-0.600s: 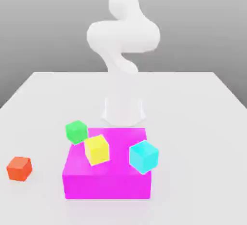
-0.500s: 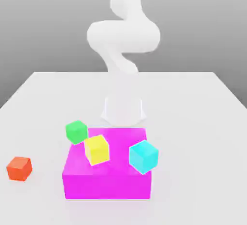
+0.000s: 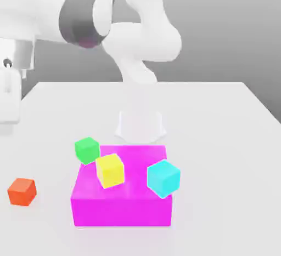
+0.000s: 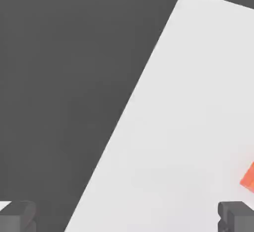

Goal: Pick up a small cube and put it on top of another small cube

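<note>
The small orange-red cube (image 3: 22,191) rests on the white table (image 3: 219,140) near the exterior view's left edge. My gripper (image 3: 8,119) hangs high above the table at that same left edge, well above the cube and a little behind it. In the hand view its two dark fingertips (image 4: 17,216) stand far apart, so the gripper (image 4: 126,218) is open with nothing between them. A corner of the orange-red cube (image 4: 248,176) shows at the picture's border. A green cube (image 3: 86,149), a yellow cube (image 3: 110,170) and a cyan cube (image 3: 163,178) sit tilted at a large magenta block.
The large magenta block (image 3: 121,205) stands at the table's front middle. The arm's white base (image 3: 140,126) rises just behind it. In the hand view, the table's edge (image 4: 124,126) runs diagonally against a dark floor. Bare table lies around the orange-red cube.
The arm has swung into the exterior view's upper left, bringing the hand over the table's left side. The cubes and the magenta block have not moved.
</note>
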